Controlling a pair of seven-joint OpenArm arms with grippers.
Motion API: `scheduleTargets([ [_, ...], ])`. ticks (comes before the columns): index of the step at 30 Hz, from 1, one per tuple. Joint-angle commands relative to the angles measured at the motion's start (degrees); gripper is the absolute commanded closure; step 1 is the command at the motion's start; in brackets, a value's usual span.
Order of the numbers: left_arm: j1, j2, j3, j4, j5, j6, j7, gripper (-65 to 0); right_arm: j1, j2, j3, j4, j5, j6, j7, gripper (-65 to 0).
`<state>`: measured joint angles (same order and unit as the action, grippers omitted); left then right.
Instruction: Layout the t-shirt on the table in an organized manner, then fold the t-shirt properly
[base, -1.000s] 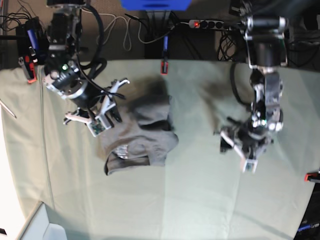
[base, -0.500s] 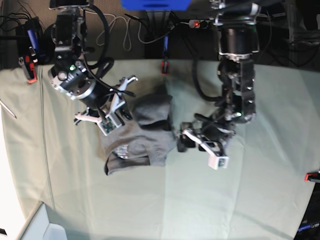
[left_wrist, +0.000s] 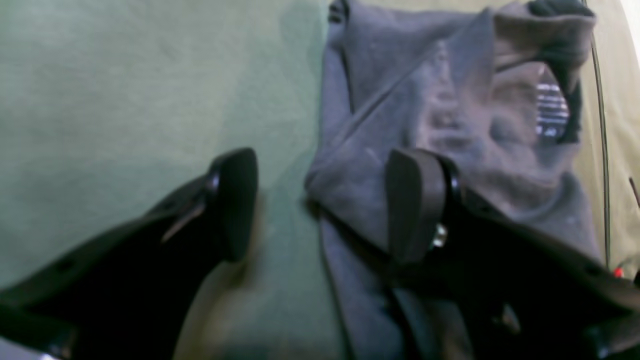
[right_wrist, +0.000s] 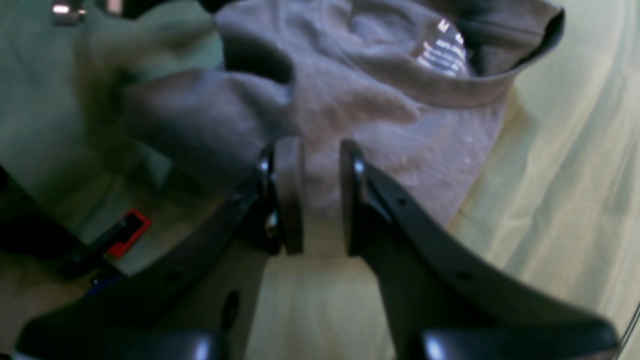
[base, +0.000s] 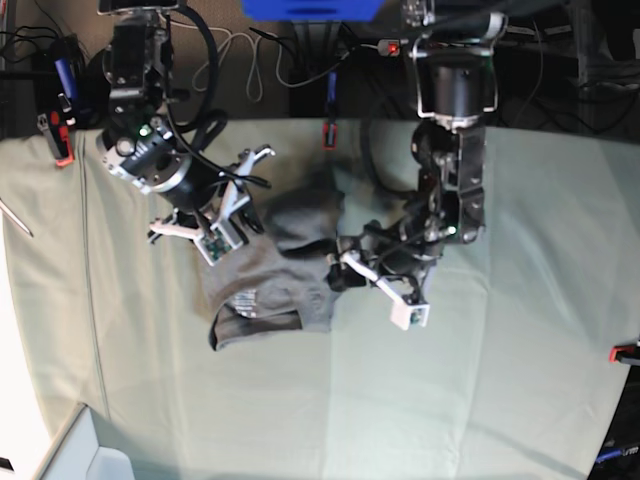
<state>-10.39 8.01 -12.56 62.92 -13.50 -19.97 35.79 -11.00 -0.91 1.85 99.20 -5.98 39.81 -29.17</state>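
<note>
The grey t-shirt (base: 290, 265) lies crumpled left of centre on the table (base: 480, 400), with its neck label (base: 245, 300) showing. My left gripper (base: 340, 272) is at the shirt's right edge. In the left wrist view this gripper (left_wrist: 325, 205) is open, one finger (left_wrist: 415, 200) over the t-shirt (left_wrist: 425, 100), the other over the table (left_wrist: 100, 100). My right gripper (base: 245, 222) hangs over the shirt's upper left part. In the right wrist view its fingers (right_wrist: 290, 195) stand a narrow gap apart above the t-shirt (right_wrist: 375, 115), pinching nothing that I can see.
Red-black clamps sit at the table's back edge (base: 327, 133), back left (base: 60, 145) and right edge (base: 625, 352). A power strip (base: 410, 47) and cables lie behind the table. A white box corner (base: 80, 450) shows at the front left.
My left arm has swung leftwards across the table until its gripper reached the shirt's right edge. My right gripper has shifted slightly right over the shirt. Neither gripper's opening has changed.
</note>
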Motion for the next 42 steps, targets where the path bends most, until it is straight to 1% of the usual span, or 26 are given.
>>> scheduleTargets([
  [1,-1.87,0.91,0.21,0.60,-0.88,-0.74,-1.02,-39.5,0.59,-0.02,-0.04,0.98,0.84,0.19,1.43,-13.3],
  [5,-2.22,0.99,0.21,0.60,-0.88,-0.74,-1.02,-39.2,0.59,-0.02,0.13,0.98,0.84,0.19,1.43,-13.3],
  [6,-2.75,0.99,0.29,0.34,-0.88,-0.74,-1.02,-38.5,0.59,-0.02,0.22,0.98,0.84,0.19,1.43,-13.3],
  [7,-3.37,0.99,1.08,-0.19,-0.88,-0.74,-1.02,-36.4,0.59,-0.02,0.22,0.98,0.84,0.19,1.43,-13.3],
  [9,-4.24,0.99,2.75,-1.86,-0.88,-0.74,-1.81,-29.8,0.59,-0.02,0.22,0.98,0.84,0.19,1.43,-13.3],
  [11,-4.42,0.99,4.07,-3.18,-0.88,-0.74,-4.98,-22.0,0.59,-0.02,0.22,0.98,0.84,0.19,1.43,-13.3],
  [13,-4.42,0.99,5.39,-3.62,-0.88,-0.74,-8.58,-11.0,0.59,0.07,0.22,0.98,0.84,0.19,1.43,-13.3],
  [14,-4.42,0.99,5.66,-3.71,-0.88,-0.39,-9.46,-4.6,0.59,0.07,0.31,0.98,0.84,0.19,1.43,-13.3],
  [15,-4.42,0.99,5.66,-3.71,-0.88,-0.30,-10.25,0.0,0.59,0.07,0.31,0.98,0.84,0.19,1.43,-13.3],
  [16,-4.42,0.99,5.66,-3.71,-0.88,-0.30,-10.25,0.0,0.59,0.07,0.31,0.98,0.84,0.19,1.43,-13.3],
  [17,-4.42,0.99,5.66,-3.71,-0.88,-0.39,-10.25,-1.4,0.59,0.51,0.31,0.98,0.84,0.19,1.43,-13.3],
  [19,-4.51,0.99,5.66,-3.44,-0.88,-0.39,-10.60,0.0,0.59,0.86,0.22,0.98,0.84,0.19,1.43,-13.3],
  [27,-7.76,0.99,5.30,-2.92,-0.96,-0.30,-10.25,0.0,0.68,0.86,0.31,0.89,0.84,0.19,1.43,-13.3],
  [29,-7.94,0.99,5.48,-2.92,-1.84,-0.30,-9.99,-0.1,0.59,0.86,0.31,0.89,0.84,0.19,1.43,-13.3],
  [30,-7.76,0.99,5.48,-2.92,-3.07,-0.30,-8.93,-0.5,0.59,0.86,0.31,0.89,0.84,0.19,1.43,-13.3],
  [32,-7.59,-0.49,5.30,-2.92,-5.98,-0.30,-6.21,-5.3,0.59,0.86,0.31,0.89,0.84,0.19,1.43,-13.3],
  [34,-6.62,-2.08,5.30,-3.09,-10.28,-0.30,-5.07,-13.7,0.59,0.86,0.31,0.89,0.84,0.19,1.43,-13.3],
  [37,-4.68,-4.01,5.30,-3.09,-17.14,-0.21,-5.07,-30.5,0.59,1.57,0.31,0.89,0.84,0.19,1.43,-13.3],
  [39,-4.33,-5.07,5.48,-3.35,-20.92,-0.21,-4.98,-43.5,0.59,1.57,0.22,0.89,0.84,0.19,1.43,-13.3],
  [40,-3.72,-5.33,5.66,-3.44,-22.42,-0.21,-4.98,-50.0,0.59,1.57,0.04,0.89,0.84,0.19,1.43,-13.3],
  [42,-2.84,-5.33,5.74,-3.44,-23.91,-0.21,-4.98,-59.8,0.59,1.57,-0.04,0.89,0.84,0.19,1.43,-13.3],
])
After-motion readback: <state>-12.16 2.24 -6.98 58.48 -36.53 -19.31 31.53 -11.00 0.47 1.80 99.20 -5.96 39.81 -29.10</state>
